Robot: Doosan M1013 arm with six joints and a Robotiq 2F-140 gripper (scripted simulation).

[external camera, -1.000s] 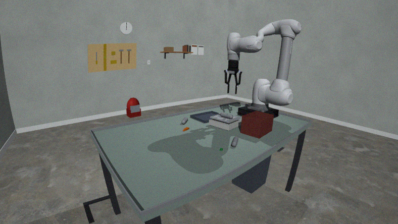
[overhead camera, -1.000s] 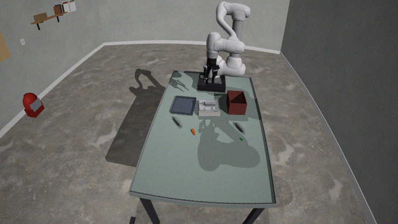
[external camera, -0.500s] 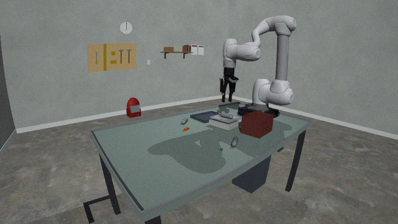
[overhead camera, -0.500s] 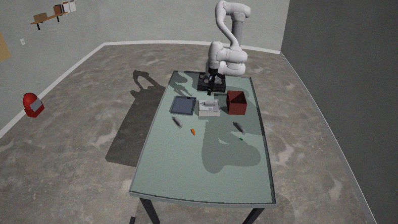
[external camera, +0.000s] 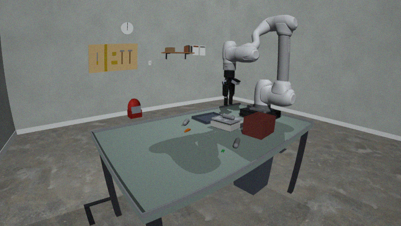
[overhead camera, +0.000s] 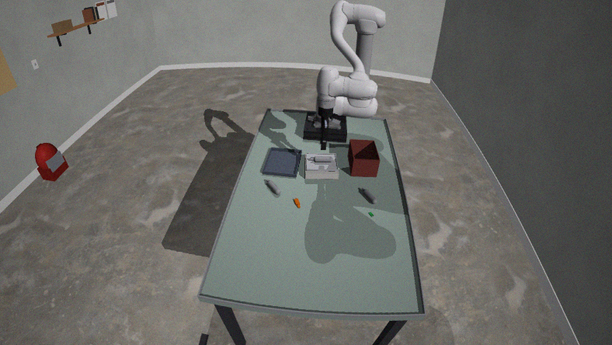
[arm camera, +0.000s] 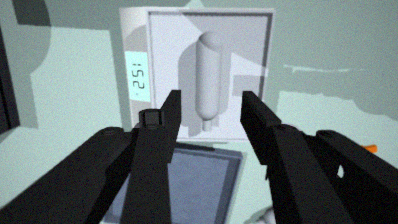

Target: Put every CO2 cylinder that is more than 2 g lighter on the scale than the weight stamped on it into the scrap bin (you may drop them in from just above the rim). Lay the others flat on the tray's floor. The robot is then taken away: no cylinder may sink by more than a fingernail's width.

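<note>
A grey CO2 cylinder (overhead camera: 321,158) lies flat on the white scale (overhead camera: 321,167). In the wrist view the cylinder (arm camera: 209,80) lies on the scale's pan, and the display (arm camera: 138,77) reads 152. My gripper (arm camera: 211,105) hangs high above the scale's far side with its fingers apart and nothing between them; it also shows in the top view (overhead camera: 323,143) and the exterior view (external camera: 227,101). Two more cylinders lie on the table, one in front of the tray (overhead camera: 272,187) and one in front of the bin (overhead camera: 368,195). The blue-grey tray (overhead camera: 281,162) is empty.
The dark red scrap bin (overhead camera: 363,157) stands right of the scale; its inside is in shadow. A small orange piece (overhead camera: 296,202) and a small green piece (overhead camera: 371,214) lie on the table. The arm's black base (overhead camera: 325,128) is behind the scale.
</note>
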